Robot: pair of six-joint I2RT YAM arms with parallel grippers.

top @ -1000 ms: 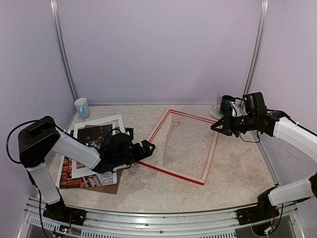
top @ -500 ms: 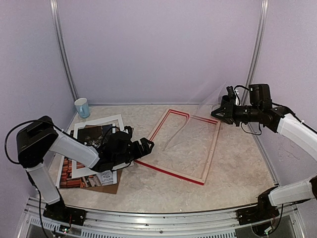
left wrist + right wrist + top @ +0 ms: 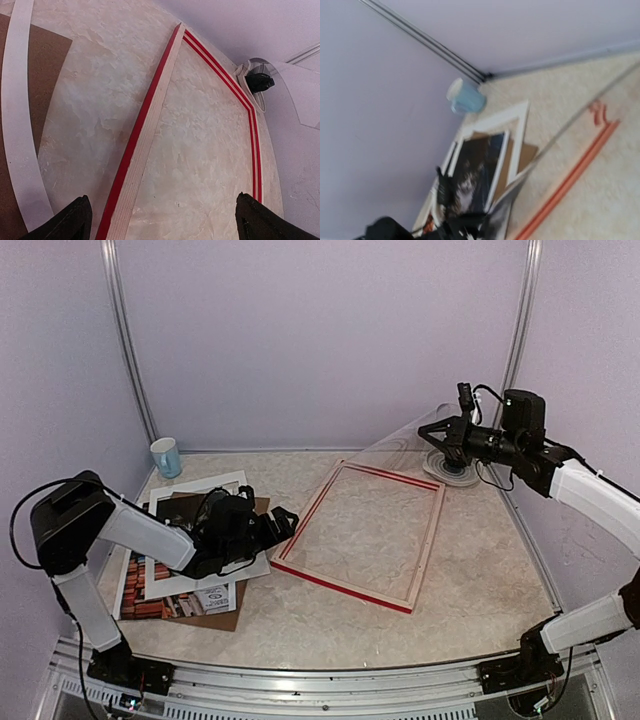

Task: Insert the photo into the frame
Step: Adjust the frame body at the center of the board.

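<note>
Photo (image 3: 183, 508) is seen lying flat on the left of the table (image 3: 300, 635), inside a white mat (image 3: 200, 483) and over a brown board (image 3: 225, 620), with the left arm partly covering it. It is not gripped by anything. The frame (image 3: 345, 588) is laid flat at the middle of the table, pale wood side up, and only bare table is seen through its opening.

The right end effector (image 3: 435, 436) is clenched on one edge of a clear sheet (image 3: 400, 445). The sheet is held up in the air above the far right corner of the frame and slopes down toward the far rail; whether its lower edge touches the rail cannot be told. The left end effector (image 3: 280, 525) is spread wide and grasps nothing. It is poised low between the mat and the frame's left rail, and in the left wrist view that rail is seen running between its fingertips.

The step in hand is judged to be the clearing of the frame: the sheet is being kept out of the opening, and the transfer of the photo is not yet begun.

For the next move, the sheet would need to be kept well clear of the opening or set aside. An edge of the photo would then have to be caught by the free end effector. Since the print is thin, glossy and lies flush on its stack, an edge would probably have to be slid or levered up before it can be pinched. It would then need to be carried over the left rail, squared with the rails and lowered inside them.
</note>
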